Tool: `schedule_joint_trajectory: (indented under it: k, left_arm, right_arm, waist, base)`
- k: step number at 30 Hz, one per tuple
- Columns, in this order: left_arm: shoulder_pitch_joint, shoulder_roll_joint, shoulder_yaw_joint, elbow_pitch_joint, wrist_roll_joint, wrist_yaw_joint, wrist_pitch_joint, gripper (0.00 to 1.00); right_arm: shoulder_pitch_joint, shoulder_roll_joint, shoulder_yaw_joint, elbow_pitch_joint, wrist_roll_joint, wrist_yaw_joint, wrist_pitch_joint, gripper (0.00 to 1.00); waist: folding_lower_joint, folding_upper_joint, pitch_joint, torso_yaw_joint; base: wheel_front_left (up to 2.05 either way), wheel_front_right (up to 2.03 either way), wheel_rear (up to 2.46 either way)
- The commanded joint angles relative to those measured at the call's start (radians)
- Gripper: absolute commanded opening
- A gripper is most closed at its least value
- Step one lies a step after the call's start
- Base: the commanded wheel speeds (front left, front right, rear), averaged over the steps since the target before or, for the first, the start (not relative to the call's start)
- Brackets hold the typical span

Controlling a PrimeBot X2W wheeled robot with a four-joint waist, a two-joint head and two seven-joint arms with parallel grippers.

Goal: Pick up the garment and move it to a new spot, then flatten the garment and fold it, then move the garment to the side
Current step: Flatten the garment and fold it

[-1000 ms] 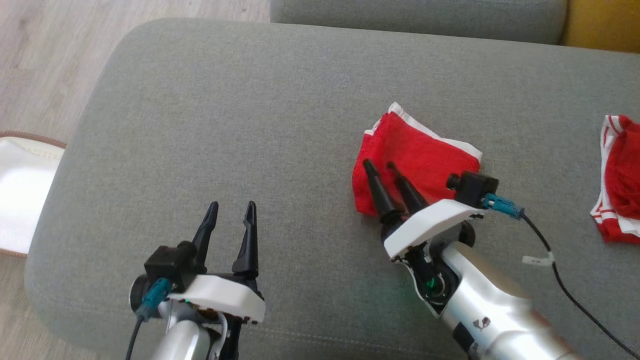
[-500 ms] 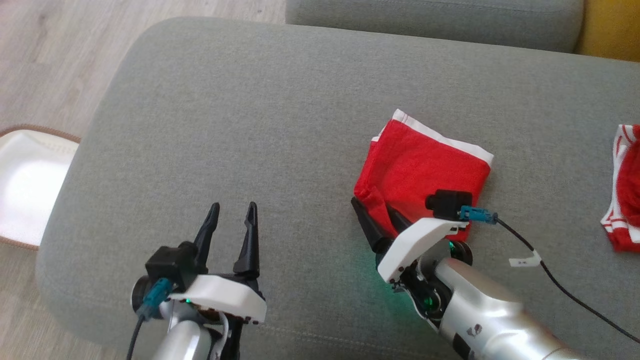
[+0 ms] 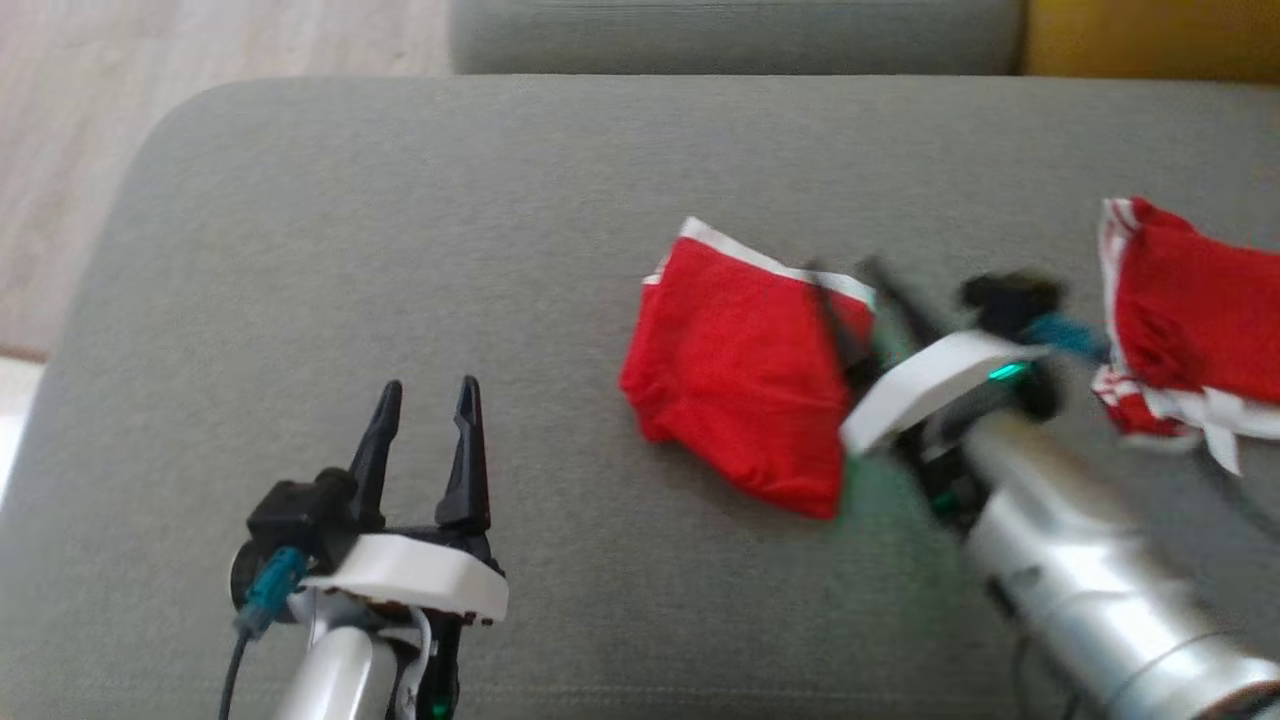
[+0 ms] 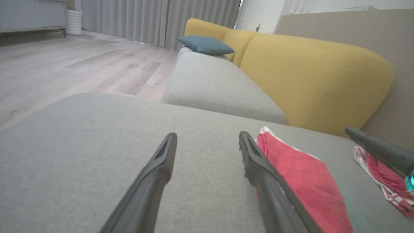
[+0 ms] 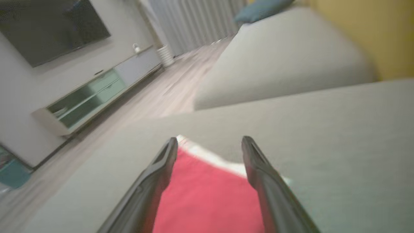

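**Surface.** The grey sofa seat (image 3: 400, 250) takes up most of the head view. A grey sofa section (image 4: 307, 74) runs along its far side, and pale wood floor (image 3: 60, 150) lies off its left end.

**Task item.** The folded red garment (image 3: 745, 390), with a white band along its far edge, lies flat on the seat, right of centre. A second red-and-white garment (image 3: 1190, 320) lies bunched further right, apart from the first.

**Right arm.** The right gripper (image 5: 209, 139) is over the right edge of the folded garment. Its fingers are spread wide, and the red fabric and white band are visible between them in the right wrist view. It holds nothing. The head view is blurred here, so contact with the cloth cannot be confirmed.

**Left arm.** The left gripper (image 3: 428, 390) is above bare seat at lower left, well apart from the garment. Its fingers are spread wide and hold nothing.

**Background.** A teal cushion (image 4: 205, 45) sits on the sofa's far section.
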Motion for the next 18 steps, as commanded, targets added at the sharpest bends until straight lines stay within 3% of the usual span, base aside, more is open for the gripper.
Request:
schedule_joint_trajectory:
  k: [1,6,11,18]
  left_arm:
    - [-0.055,0.002,0.046,-0.049,0.013,-0.001,-0.012,1.00]
    - [-0.065,0.002,0.065,-0.071,0.020,-0.004,-0.012,1.00]
    - [-0.072,0.002,0.075,-0.085,0.022,-0.006,-0.012,1.00]
    - [-0.062,0.002,0.074,-0.096,0.017,-0.012,-0.012,1.00]
  right_arm:
    - [-0.008,-0.025,-0.104,-0.063,-0.124,0.007,-0.013,1.00]
    - [0.117,-0.019,-0.351,-0.201,-0.391,0.007,-0.013,1.00]
    - [0.304,0.048,-0.569,-0.390,-0.656,0.007,-0.014,1.00]
    - [0.465,0.083,-0.662,-0.554,-0.798,0.007,-0.014,1.00]
  waist:
    - [0.0000,-0.0001,0.000,-0.055]
    - [0.0000,-0.0001,0.004,-0.108]
    - [0.0000,-0.0001,0.007,-0.152]
    - [0.0000,-0.0001,0.006,-0.192]
  base:
    - [0.00,0.00,0.00]
    - [0.00,0.00,0.00]
    - [0.00,0.00,0.00]
    - [0.00,0.00,0.00]
